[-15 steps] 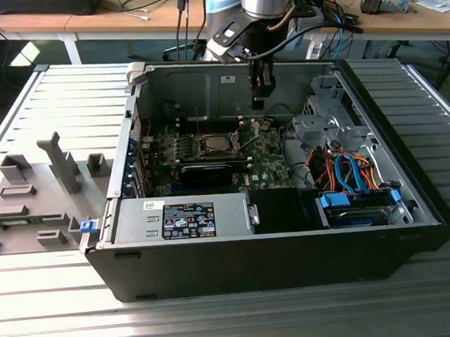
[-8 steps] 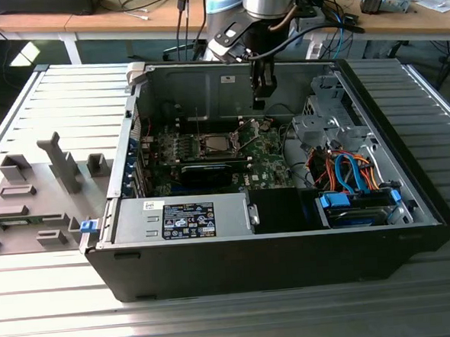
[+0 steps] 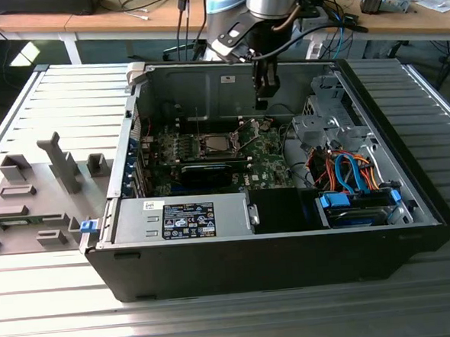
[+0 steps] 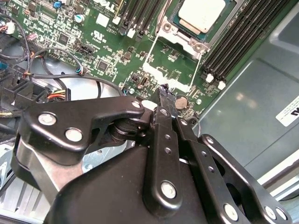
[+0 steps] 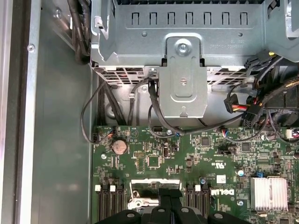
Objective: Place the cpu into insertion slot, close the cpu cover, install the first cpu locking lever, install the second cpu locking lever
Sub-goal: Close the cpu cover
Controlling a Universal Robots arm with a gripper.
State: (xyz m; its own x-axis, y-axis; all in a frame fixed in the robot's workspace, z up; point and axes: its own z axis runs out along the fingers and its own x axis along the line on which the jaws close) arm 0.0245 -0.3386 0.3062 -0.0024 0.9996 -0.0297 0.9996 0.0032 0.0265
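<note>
The cpu (image 4: 202, 14), a silvery square chip, lies in the insertion slot, whose metal frame (image 4: 180, 36) rings it; in the exterior view it sits mid-board (image 3: 212, 144). The cpu cover (image 4: 166, 77), a thin grey plate with a square window, is swung open away from the slot, and green board shows through the window. It also appears in the first wrist view (image 5: 140, 201). My gripper (image 4: 163, 93) hangs above the board just beyond the open cover, fingers shut with nothing between them. In the exterior view the gripper (image 3: 263, 101) hovers inside the case, toward that view's right of the slot.
Long black memory slots (image 4: 238, 46) flank the socket. A grey drive cage (image 5: 182, 60) with black cables stands close by, and a coin battery (image 5: 119, 147) sits on the board. A power supply (image 3: 186, 217) and orange and blue cables (image 3: 347, 169) fill the case front. Grey fixtures (image 3: 36, 195) lie outside.
</note>
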